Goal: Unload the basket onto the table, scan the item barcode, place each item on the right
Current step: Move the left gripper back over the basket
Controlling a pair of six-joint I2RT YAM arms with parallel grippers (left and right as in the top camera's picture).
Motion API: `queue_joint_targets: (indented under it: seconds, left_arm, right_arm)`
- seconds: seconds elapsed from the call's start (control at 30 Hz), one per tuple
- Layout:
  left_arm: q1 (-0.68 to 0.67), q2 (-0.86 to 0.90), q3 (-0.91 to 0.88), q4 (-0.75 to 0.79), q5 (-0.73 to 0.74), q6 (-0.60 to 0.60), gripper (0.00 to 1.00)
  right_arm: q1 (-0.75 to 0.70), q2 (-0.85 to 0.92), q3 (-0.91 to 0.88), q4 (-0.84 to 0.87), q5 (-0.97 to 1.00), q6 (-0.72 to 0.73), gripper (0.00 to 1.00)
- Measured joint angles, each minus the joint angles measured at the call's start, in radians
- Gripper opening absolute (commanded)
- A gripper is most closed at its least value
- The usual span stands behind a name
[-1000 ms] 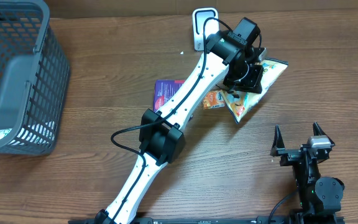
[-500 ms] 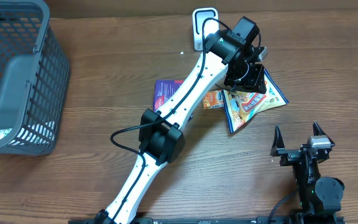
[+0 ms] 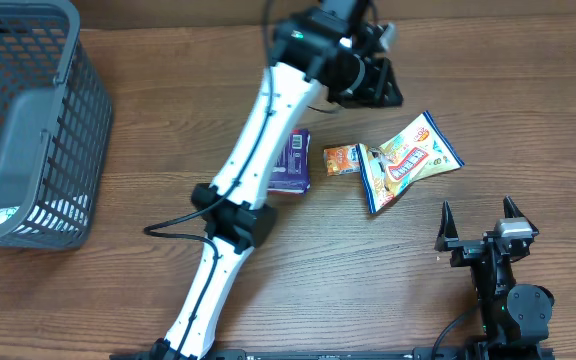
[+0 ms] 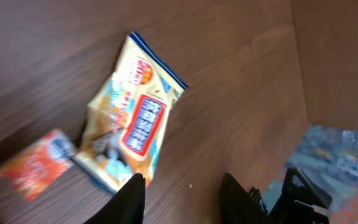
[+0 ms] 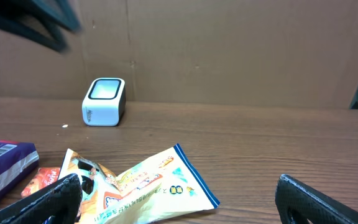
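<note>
**Left arm stretched far, right arm folded near**

The left arm [image 3: 258, 130], white links with black joints, runs from the near edge of the table up through its elbow [image 3: 233, 218] to the far middle, almost fully extended. Its wrist is blurred in the overhead view. The left gripper [image 3: 380, 85] points right and downward, its two dark fingers [image 4: 132, 200] standing part-way apart. The right arm [image 3: 513, 300] sits folded at the near right corner. The right gripper [image 3: 478, 212] faces the far side, level with the table, its fingers [image 5: 51, 196] spread wide.
</note>
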Motion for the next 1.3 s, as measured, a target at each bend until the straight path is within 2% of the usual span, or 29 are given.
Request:
queue_joint_targets:
  seconds: [0.17, 0.27, 0.3, 0.33, 0.37, 0.67, 1.07, 1.17, 1.3]
  left_arm:
    - [0.091, -0.086, 0.042, -0.101, -0.071, 0.010, 0.38]
    - [0.145, -0.150, 0.045, -0.119, -0.103, 0.031, 0.50]
    - [0.167, -0.173, 0.046, -0.119, -0.110, 0.038, 0.63]
    - [0.188, -0.194, 0.047, -0.120, -0.115, 0.046, 0.89]
    - [0.207, -0.214, 0.049, -0.121, -0.119, 0.049, 1.00]
    - [0.492, -0.344, 0.062, -0.121, -0.131, 0.058, 1.00]
    - [0.992, -0.346, 0.062, -0.121, 0.005, 0.061, 1.00]
    - [1.104, -0.346, 0.062, -0.121, 0.018, 0.103, 1.00]
    - [1.209, -0.346, 0.062, -0.121, -0.010, 0.096, 1.00]
  right_arm:
    - [0.000, 0.000, 0.000, 0.000, 0.000, 0.000, 1.00]
    - [0.000, 0.000, 0.000, 0.000, -0.001, 0.000, 1.00]
    - [0.000, 0.000, 0.000, 0.000, 0.000, 0.000, 1.00]
    - [0.000, 0.000, 0.000, 0.000, 0.000, 0.000, 1.00]
    - [0.000, 0.000, 0.000, 0.000, 0.000, 0.000, 1.00]
    - [0.000, 0.000, 0.000, 0.000, 0.000, 0.000, 1.00]
    - [0.000, 0.000, 0.000, 0.000, 0.000, 0.000, 1.00]
    - [0.000, 0.000, 0.000, 0.000, 0.000, 0.000, 1.00]
    - [0.000, 0.000, 0.000, 0.000, 0.000, 0.000, 1.00]
